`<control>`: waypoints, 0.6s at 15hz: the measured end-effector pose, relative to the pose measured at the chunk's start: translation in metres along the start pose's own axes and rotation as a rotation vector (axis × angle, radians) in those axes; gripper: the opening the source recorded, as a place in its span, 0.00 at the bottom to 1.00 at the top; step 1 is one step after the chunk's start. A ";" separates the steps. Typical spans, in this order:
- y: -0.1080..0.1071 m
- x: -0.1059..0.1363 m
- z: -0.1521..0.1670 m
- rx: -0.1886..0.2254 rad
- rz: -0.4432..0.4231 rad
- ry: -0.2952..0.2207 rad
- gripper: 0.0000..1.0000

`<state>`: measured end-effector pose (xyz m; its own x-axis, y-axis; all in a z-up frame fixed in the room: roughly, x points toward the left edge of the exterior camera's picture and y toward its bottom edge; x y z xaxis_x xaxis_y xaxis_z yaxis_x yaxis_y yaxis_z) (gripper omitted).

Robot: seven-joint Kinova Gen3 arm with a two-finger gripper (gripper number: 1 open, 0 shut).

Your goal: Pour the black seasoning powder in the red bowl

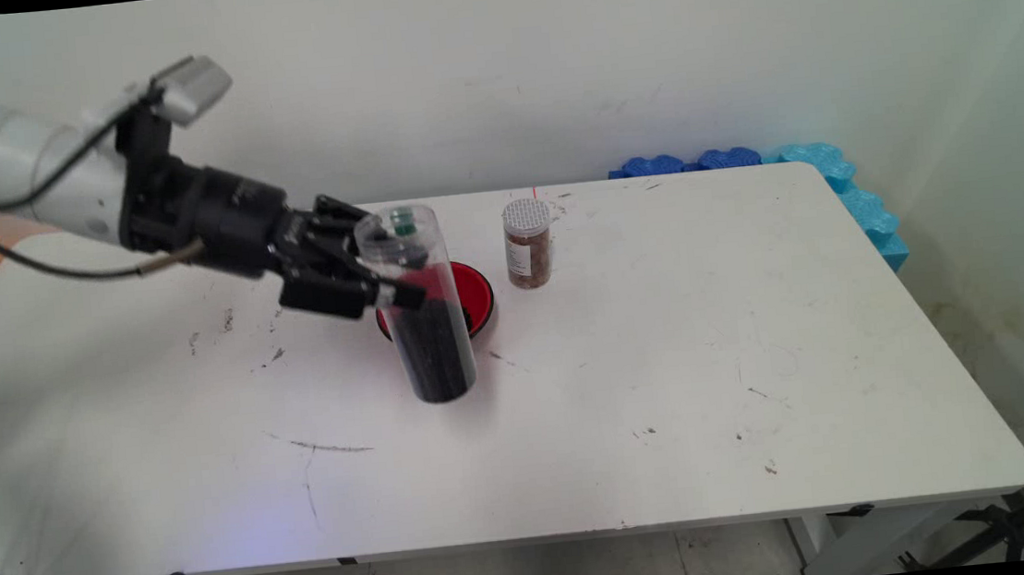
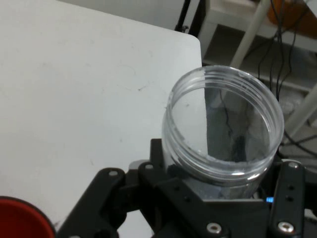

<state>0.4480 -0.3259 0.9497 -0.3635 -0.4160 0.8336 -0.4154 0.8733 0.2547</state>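
My gripper (image 1: 393, 281) is shut on a tall clear plastic jar (image 1: 423, 318), gripping it on its upper half. The jar leans slightly, and dark grains fill its lower half. Its base is well above the table (image 1: 669, 385), just in front of a red bowl (image 1: 476, 292) that it partly hides. In the hand view the jar's open, lidless mouth (image 2: 223, 124) sits right above the black linkage of the gripper (image 2: 203, 198). A piece of the red bowl (image 2: 20, 220) shows at the bottom left corner.
A small spice jar (image 1: 528, 243) with a grey perforated lid stands upright just right of the red bowl. Blue foam pieces (image 1: 836, 180) line the table's far right corner. The table edge (image 2: 190, 42) and floor clutter show beyond it.
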 end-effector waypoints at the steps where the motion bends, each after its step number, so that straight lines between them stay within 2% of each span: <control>1: -0.002 0.005 -0.005 0.006 -0.022 0.002 0.00; 5: -0.009 0.016 -0.017 0.022 -0.113 0.005 0.00; 9: -0.019 0.023 -0.025 0.032 -0.310 0.013 0.00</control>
<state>0.4684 -0.3456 0.9759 -0.2051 -0.6576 0.7249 -0.5309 0.6970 0.4821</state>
